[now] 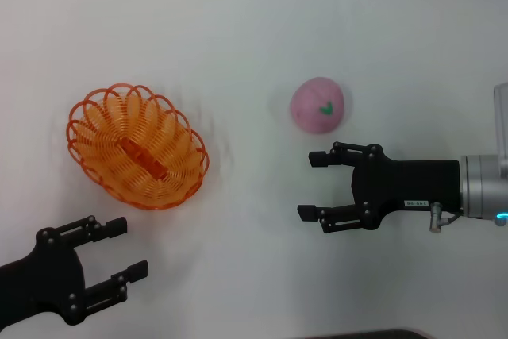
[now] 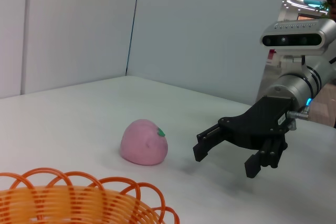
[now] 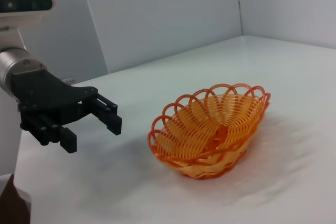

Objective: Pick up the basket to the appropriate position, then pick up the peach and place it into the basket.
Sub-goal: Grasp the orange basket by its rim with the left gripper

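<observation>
Both my grippers spread wide, holding nothing, over the white table.

My right gripper hangs just near of the peach, fingers parted, touching nothing. My left gripper gapes beside the near rim of the basket, apart from it. Basket and peach lie well apart, bare table between them and all around.
</observation>
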`<state>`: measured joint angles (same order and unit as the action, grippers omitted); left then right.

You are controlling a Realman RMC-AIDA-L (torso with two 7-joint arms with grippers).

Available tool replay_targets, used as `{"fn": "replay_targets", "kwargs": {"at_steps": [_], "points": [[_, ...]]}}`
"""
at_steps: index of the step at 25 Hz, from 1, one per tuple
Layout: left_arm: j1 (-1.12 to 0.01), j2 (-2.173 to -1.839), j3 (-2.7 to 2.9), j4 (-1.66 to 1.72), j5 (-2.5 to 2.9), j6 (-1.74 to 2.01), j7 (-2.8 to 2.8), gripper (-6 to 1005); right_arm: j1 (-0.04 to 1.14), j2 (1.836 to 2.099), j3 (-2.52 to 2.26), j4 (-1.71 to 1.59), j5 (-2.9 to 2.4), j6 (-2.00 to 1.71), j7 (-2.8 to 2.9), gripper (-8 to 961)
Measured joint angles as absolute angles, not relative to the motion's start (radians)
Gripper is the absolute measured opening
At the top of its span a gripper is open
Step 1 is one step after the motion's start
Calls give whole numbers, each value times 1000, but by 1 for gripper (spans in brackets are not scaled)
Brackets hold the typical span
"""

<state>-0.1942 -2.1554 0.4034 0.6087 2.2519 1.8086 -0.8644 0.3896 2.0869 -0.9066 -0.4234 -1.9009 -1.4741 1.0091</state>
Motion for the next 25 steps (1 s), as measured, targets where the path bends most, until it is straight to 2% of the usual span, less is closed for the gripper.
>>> {"fn": "replay_targets", "kwargs": {"at_steps": [16, 25], "points": [[-200, -2153, 390, 609, 2239, 1826, -952, 640, 396, 2088, -907, -424, -1900, -1474, 1040, 925], [-286, -2101, 383, 618, 2240, 1863, -1482, 638, 402, 2087, -907, -424, -1901, -1475, 1056, 924]]}}
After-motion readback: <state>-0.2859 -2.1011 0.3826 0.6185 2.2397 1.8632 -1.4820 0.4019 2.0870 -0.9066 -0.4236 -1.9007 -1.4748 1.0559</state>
